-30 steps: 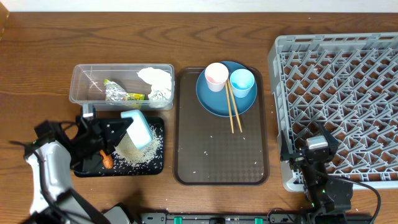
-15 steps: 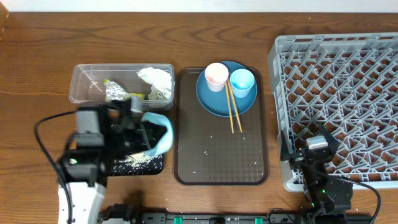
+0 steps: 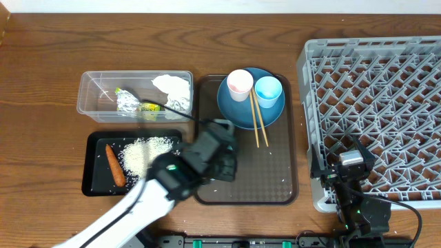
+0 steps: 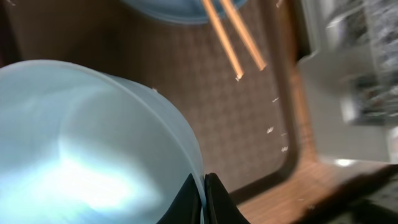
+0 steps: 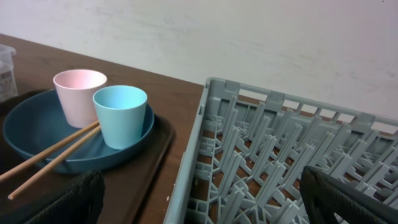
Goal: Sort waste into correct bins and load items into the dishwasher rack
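A brown wooden table with a strong grain carries four things, all directly on its top. Towards the left far side lies a clear rectangular plastic tub, its long side parallel to the far edge. Just in front of it, nearer the front edge, lies a shallow black rectangular tray of about the same footprint, the two close together but apart. In the middle of the table lies a dark brown flat serving tray, long side running front to back, just beside both on their right. At the right end stands a large square grey plastic crate with an open lattice grid, near the serving tray with a strip of bare wood between them.
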